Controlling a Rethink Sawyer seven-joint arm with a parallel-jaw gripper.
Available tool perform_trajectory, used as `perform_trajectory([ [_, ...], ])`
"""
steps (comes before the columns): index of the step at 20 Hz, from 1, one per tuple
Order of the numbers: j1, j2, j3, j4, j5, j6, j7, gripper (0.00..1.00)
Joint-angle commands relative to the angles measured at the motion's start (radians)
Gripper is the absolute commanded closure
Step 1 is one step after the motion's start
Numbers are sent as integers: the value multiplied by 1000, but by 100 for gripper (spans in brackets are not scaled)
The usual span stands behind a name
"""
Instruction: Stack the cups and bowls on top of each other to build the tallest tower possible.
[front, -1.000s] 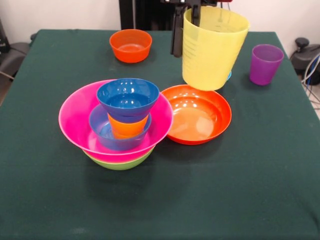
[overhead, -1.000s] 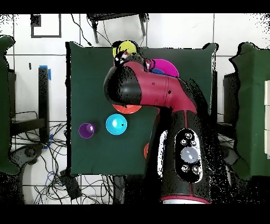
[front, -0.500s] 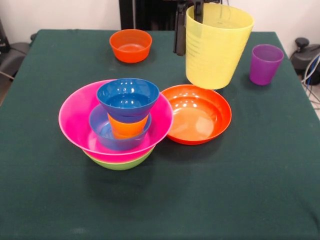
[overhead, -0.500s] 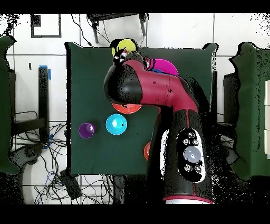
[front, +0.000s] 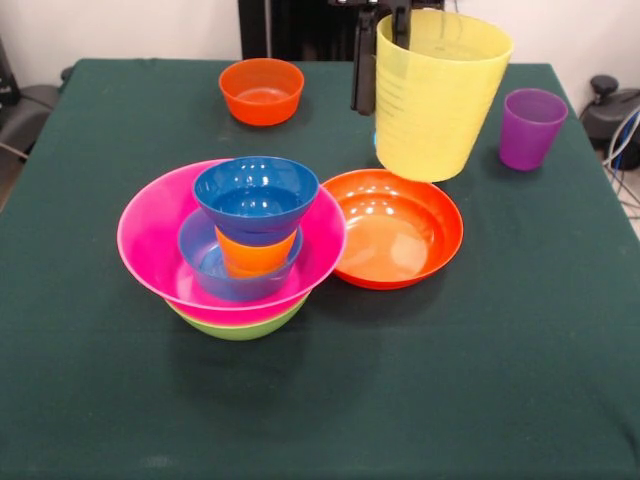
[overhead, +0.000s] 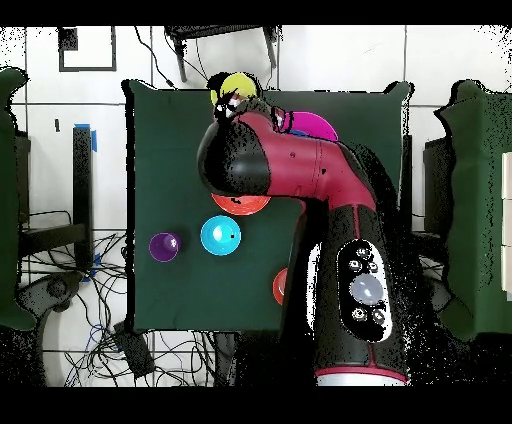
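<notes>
My gripper (front: 378, 85) is shut on the rim of the translucent yellow cup (front: 440, 100) and holds it in the air on the near side of the shallow orange bowl (front: 395, 232). The tower stands to the left: a lime green bowl (front: 240, 323), the big pink bowl (front: 150, 240), a small blue bowl (front: 205, 268), the orange cup (front: 255, 253) and a dark blue bowl (front: 257, 195) on top. The purple cup (front: 530, 127) stands at the far right. The small orange bowl (front: 262, 90) sits at the back. The cyan bowl (overhead: 220, 235) shows whole only in the overhead view.
In the overhead view my red arm (overhead: 300, 175) covers much of the table, with the yellow cup (overhead: 240, 86) at its tip and the pink bowl (overhead: 320, 128) beside it. Cables lie on the floor at the left.
The yellow cup in my gripper has moved a little to the right in the front view. Nothing else has moved.
</notes>
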Motion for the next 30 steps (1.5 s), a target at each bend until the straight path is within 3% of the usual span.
perform_trajectory([
  [1,-43,16,120,91,-120,137,-188,100],
  [19,-119,10,205,110,-197,140,-165,100],
  [30,-208,-52,288,190,-209,168,-192,100],
])
